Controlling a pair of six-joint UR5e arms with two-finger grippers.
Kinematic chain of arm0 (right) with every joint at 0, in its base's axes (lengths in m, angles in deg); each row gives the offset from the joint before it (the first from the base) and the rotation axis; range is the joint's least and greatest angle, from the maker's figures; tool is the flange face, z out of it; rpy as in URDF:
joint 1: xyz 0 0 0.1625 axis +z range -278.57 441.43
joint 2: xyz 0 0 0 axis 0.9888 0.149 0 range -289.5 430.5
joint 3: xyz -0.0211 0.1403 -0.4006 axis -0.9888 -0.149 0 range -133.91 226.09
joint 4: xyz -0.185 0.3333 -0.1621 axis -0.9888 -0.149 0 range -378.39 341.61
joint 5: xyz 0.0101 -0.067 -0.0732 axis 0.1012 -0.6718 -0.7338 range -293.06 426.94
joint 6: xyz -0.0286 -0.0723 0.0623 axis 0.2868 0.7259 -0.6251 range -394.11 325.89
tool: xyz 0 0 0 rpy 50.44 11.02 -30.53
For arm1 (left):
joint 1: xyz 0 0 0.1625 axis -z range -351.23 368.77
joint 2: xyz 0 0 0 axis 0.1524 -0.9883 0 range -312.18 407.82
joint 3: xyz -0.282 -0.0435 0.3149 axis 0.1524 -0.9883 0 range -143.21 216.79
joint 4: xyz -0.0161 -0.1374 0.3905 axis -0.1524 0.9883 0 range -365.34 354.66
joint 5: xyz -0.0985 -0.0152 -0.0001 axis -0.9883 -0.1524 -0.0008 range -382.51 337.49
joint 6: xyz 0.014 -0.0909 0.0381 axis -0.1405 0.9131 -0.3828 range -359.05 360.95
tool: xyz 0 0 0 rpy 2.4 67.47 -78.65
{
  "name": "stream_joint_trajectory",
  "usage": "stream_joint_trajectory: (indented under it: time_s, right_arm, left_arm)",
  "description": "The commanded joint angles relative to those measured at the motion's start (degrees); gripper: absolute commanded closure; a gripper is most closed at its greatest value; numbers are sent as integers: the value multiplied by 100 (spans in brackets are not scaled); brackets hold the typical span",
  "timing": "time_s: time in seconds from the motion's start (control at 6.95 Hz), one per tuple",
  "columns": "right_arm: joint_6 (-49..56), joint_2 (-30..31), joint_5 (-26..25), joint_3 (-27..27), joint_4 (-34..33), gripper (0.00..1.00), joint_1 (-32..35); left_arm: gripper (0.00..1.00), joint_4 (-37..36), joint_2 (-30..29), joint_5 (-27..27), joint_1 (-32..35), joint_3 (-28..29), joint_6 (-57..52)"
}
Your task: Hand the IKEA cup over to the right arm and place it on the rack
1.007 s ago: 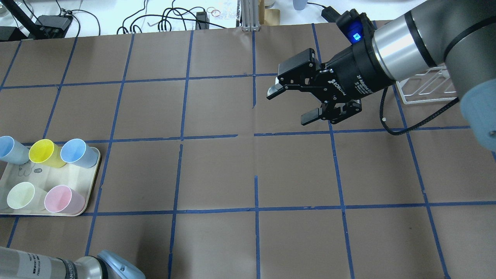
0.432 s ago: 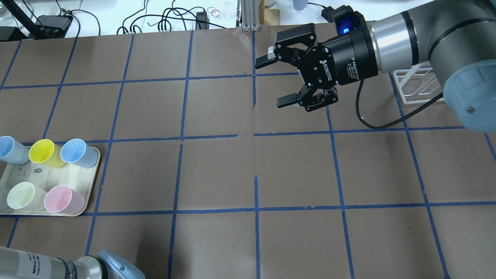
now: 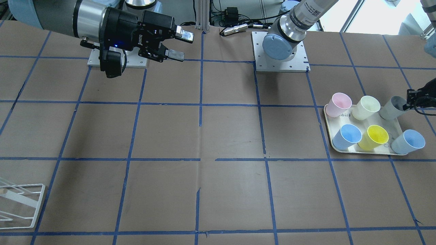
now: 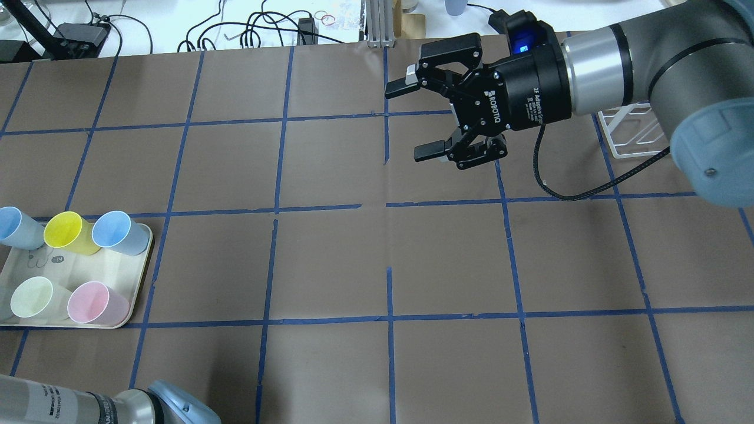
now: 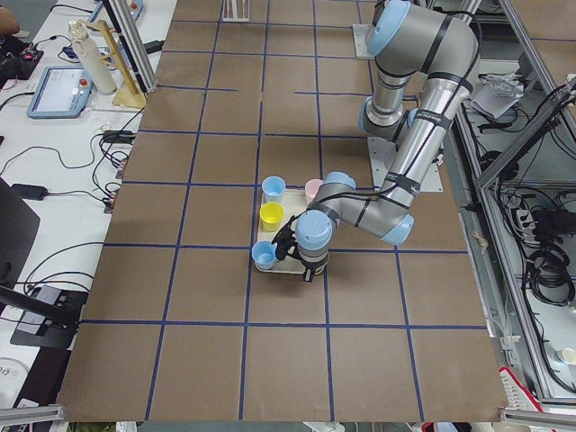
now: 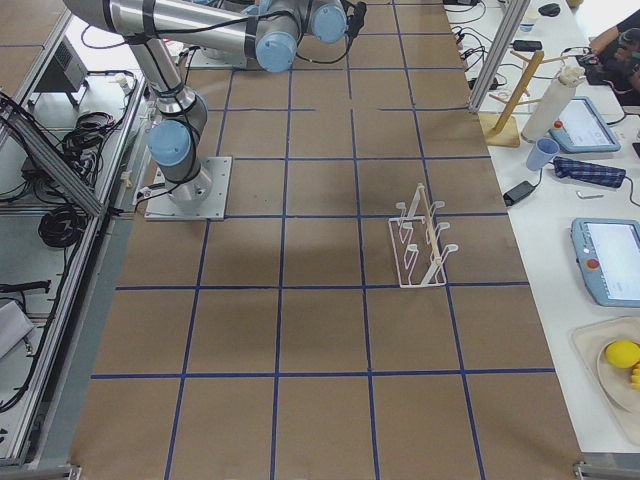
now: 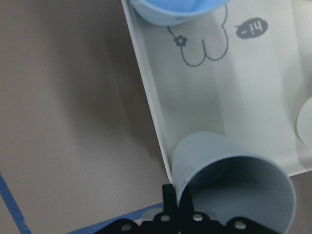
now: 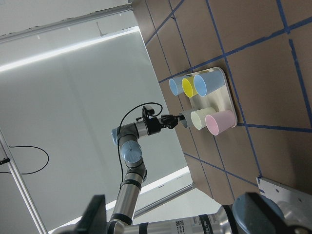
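Observation:
The pale grey IKEA cup (image 3: 392, 107) stands at the corner of the cream tray (image 3: 329, 143), at the table's end on my left. In the left wrist view the cup (image 7: 229, 180) fills the lower frame and my left gripper's fingers (image 7: 171, 200) pinch its rim wall. My left gripper (image 3: 410, 100) is shut on the cup, which rests on the tray (image 7: 243, 97). My right gripper (image 4: 410, 121) is open and empty, held sideways above the table's far middle, pointing left. The white wire rack (image 4: 633, 132) stands behind the right arm and also shows in the front view (image 3: 20, 204).
On the tray stand a pink cup (image 3: 340, 102), a cream-green cup (image 3: 366, 106), a yellow cup (image 3: 374, 136) and two light blue cups (image 3: 349, 134). Cables and boxes lie beyond the far edge (image 4: 265, 26). The arm bases (image 3: 279, 51) stand at the robot's side.
My right gripper has moved left and toward the table's far edge and has turned at the wrist, staying open. The left arm and the cups have not visibly moved.

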Motion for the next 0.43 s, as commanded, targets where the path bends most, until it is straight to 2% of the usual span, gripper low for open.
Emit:
stream_joint_trajectory:
  time_s: [0.0,0.14,0.29]
  right_arm:
    - [10,56,554,121,16,0,12]
    - [10,143,757,269,16,0,-6]
    - [140,240,1264,445,7,0,-6]
  left_arm:
    - [100,316,173,-24,18,158,-9]
    - [100,613,313,-25,35,376,-9]
    - [100,1347,479,-33,70,796,-9]
